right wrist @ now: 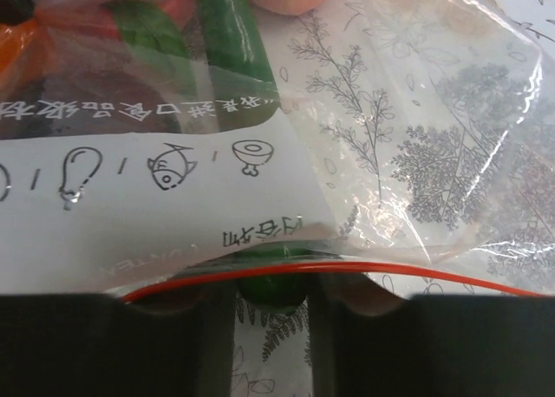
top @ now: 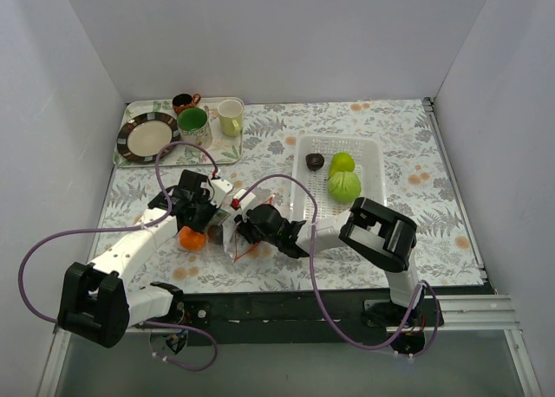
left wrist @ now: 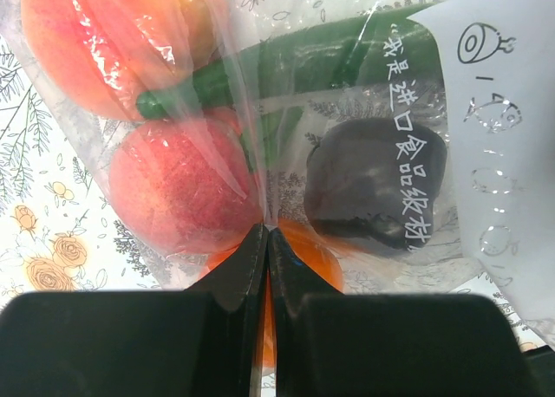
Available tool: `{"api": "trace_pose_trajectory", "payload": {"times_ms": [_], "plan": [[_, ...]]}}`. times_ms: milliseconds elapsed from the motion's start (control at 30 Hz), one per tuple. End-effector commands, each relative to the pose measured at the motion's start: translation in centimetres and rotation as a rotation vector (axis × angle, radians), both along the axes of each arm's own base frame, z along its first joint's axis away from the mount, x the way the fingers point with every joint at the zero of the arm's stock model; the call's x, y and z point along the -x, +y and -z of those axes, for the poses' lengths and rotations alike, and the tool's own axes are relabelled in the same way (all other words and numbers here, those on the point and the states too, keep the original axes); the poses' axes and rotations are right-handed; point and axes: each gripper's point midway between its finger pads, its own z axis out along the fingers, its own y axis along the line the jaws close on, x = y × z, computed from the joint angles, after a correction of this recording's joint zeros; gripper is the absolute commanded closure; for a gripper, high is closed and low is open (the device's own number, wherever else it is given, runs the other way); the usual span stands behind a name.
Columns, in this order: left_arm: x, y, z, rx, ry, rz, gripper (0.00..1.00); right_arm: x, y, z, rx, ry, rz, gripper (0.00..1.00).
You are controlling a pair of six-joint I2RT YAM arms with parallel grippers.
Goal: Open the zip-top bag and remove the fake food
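The zip-top bag lies on the cloth between my two grippers. My left gripper is shut on a fold of its clear plastic. Through the plastic I see a pink peach, a green pod, a dark brown-purple piece and an orange. The orange shows beside my left gripper. My right gripper is at the bag's mouth. The orange-red zip strip runs across its fingers. The green pod's end fills the gap between them.
A white perforated basket at the right holds two green fruits and a dark piece. A tray at the back left carries a plate and mugs. White walls stand on three sides.
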Motion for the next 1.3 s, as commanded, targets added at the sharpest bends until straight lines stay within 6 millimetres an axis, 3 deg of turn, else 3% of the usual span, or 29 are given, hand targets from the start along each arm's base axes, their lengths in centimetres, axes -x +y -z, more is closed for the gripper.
{"api": "trace_pose_trajectory", "payload": {"times_ms": [0, 33, 67, 300, 333, 400, 433, 467, 500, 533, 600, 667, 700, 733, 833, 967, 1100, 1200, 1267], "plan": [[0.1, -0.1, -0.2, 0.007, -0.008, 0.007, 1.00, 0.6, 1.3, -1.9, -0.073, 0.020, -0.053, 0.80], [0.0, -0.1, -0.1, 0.009, -0.006, 0.003, 1.00, 0.9, 1.1, -2.4, -0.077, 0.027, -0.053, 0.90], [-0.2, -0.2, -0.2, 0.010, -0.012, 0.003, 1.00, 1.1, 0.9, -2.5, -0.080, 0.036, -0.052, 0.93], [-1.7, 0.6, -0.2, -0.026, -0.051, -0.065, 1.00, 4.5, -3.0, -4.6, -0.103, 0.097, -0.057, 0.99], [-1.9, 0.6, -0.3, -0.029, -0.056, -0.072, 1.00, 4.9, -3.5, -6.0, -0.123, 0.092, -0.060, 0.99], [-2.4, 0.6, -0.4, -0.029, -0.061, -0.090, 1.00, 5.8, -5.2, -5.6, -0.099, 0.115, -0.044, 0.99], [-2.8, 0.5, -0.8, -0.022, -0.072, -0.094, 1.00, 6.0, -5.8, -7.2, -0.127, 0.107, -0.041, 0.99], [-3.0, 0.4, -1.1, -0.019, -0.078, -0.099, 1.00, 6.5, -6.9, -6.5, -0.093, 0.126, -0.034, 0.99], [-3.3, 0.4, -1.2, -0.014, -0.079, -0.105, 1.00, 6.4, -7.7, -6.6, -0.084, 0.124, -0.014, 0.99], [-3.7, 0.3, -1.7, -0.009, -0.090, -0.106, 1.00, 6.5, -8.2, -8.0, -0.105, 0.114, -0.007, 0.99], [-4.0, 0.1, -2.1, -0.001, -0.098, -0.113, 1.00, 6.5, -10.4, -7.1, -0.028, 0.125, 0.047, 0.99], [-4.6, -0.3, -3.0, 0.014, -0.109, -0.111, 1.00, 5.9, -12.3, -7.8, 0.002, 0.101, 0.107, 0.99], [-4.8, -0.4, -3.3, 0.026, -0.112, -0.111, 1.00, 6.1, -14.0, -6.9, 0.059, 0.115, 0.143, 0.99], [-5.0, -0.6, -3.7, 0.035, -0.117, -0.114, 1.00, 5.9, -14.7, -7.9, 0.042, 0.105, 0.170, 0.99], [-5.5, -0.9, -4.9, 0.050, -0.135, -0.117, 1.00, 6.2, -17.7, -8.3, 0.073, 0.130, 0.233, 0.99], [-5.7, -0.8, -5.0, 0.048, -0.146, -0.121, 1.00, 8.0, -19.7, -8.6, 0.094, 0.235, 0.182, 0.99], [-5.2, -0.8, -3.8, 0.046, -0.122, -0.119, 1.00, 10.8, -21.1, -8.5, 0.161, 0.367, 0.125, 0.99], [-5.0, -0.9, -3.2, 0.057, -0.105, -0.124, 1.00, 11.7, -21.8, -9.7, 0.172, 0.410, 0.130, 0.99], [-4.6, -1.0, -2.8, 0.062, -0.092, -0.125, 1.00, 10.9, -22.3, -11.9, 0.131, 0.364, 0.178, 0.99]]}}
